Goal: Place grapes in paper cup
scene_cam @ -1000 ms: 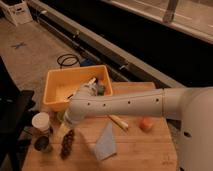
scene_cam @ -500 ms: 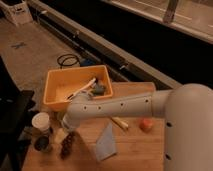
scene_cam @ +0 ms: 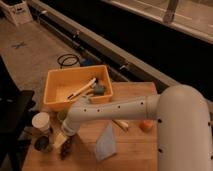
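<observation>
Pincer (scene_cam: 62,140) at lower left of frame, low over worktop (scene_cam: 135,155), right over grapes; how far open and whether anything held: cannot tell. White arm (scene_cam: 125,107) runs from right edge down to lower left. Yellow bin (scene_cam: 55,102) centre left, tools inside. Grey-blue sheet (scene_cam: 106,142) lower centre. Paper cup (scene_cam: 41,121) upright at left, near pincer. Grapes (scene_cam: 66,149) on worktop, outside cup, just right of dark cup (scene_cam: 41,144). Orange fruit (scene_cam: 145,125) at right.
</observation>
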`<state>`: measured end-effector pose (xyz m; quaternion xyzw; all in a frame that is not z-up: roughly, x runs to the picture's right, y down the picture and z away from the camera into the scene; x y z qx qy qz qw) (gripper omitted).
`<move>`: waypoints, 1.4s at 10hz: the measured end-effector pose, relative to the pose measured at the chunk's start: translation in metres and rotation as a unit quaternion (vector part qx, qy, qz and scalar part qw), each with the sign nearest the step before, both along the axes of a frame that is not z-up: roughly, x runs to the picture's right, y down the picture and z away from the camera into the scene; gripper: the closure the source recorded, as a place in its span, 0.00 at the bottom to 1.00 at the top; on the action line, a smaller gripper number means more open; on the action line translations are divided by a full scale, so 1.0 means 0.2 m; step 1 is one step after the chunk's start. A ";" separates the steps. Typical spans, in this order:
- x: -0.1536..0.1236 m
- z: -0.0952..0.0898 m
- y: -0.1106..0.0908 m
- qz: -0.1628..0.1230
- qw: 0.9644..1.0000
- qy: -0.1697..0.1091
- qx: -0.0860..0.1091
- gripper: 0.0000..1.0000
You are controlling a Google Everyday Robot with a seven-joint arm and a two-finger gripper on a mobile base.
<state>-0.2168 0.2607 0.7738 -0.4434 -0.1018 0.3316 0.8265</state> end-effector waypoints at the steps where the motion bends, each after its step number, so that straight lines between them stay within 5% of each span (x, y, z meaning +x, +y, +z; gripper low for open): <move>1: -0.01 0.01 0.01 0.000 1.000 -0.001 -0.003 0.34; 6: 0.02 0.01 0.01 -0.005 1.000 0.003 -0.004 0.87; 8: 0.04 0.00 -0.02 -0.001 1.000 0.012 0.007 1.00; 14: 0.30 -0.18 -0.29 0.037 0.996 0.055 0.054 1.00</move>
